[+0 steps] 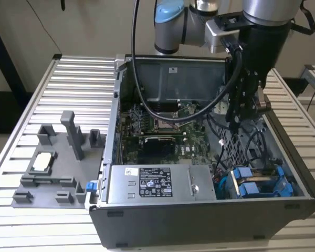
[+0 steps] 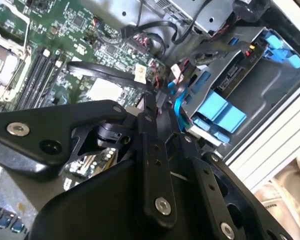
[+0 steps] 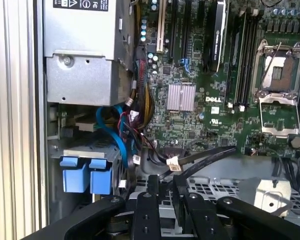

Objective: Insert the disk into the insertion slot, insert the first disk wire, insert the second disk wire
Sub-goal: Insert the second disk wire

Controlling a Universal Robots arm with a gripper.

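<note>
The disk (image 1: 282, 185) in its bright blue carrier lies inside the insertion slot (image 2: 240, 37) of the grey drive cage, at the case's corner on the exterior view's right. In the second wrist view the disk (image 2: 235, 75) shows between its blue rails. My gripper (image 1: 236, 122) hangs over the case just behind the cage. In both wrist views its fingers (image 3: 151, 200) stand close together, and a black wire (image 3: 205, 157) runs in to the gripper (image 3: 164, 181) between them. A white cable tag lies just past the tips.
A second blue-fronted carrier (image 3: 85, 177) sits beside the disk. A blue cable (image 3: 115, 132) and red wires crowd the cage. The motherboard (image 1: 163, 126), power supply (image 1: 152, 184) and perforated panel (image 3: 215, 190) surround the gripper. A grey fixture (image 1: 52, 163) stands on the slatted table.
</note>
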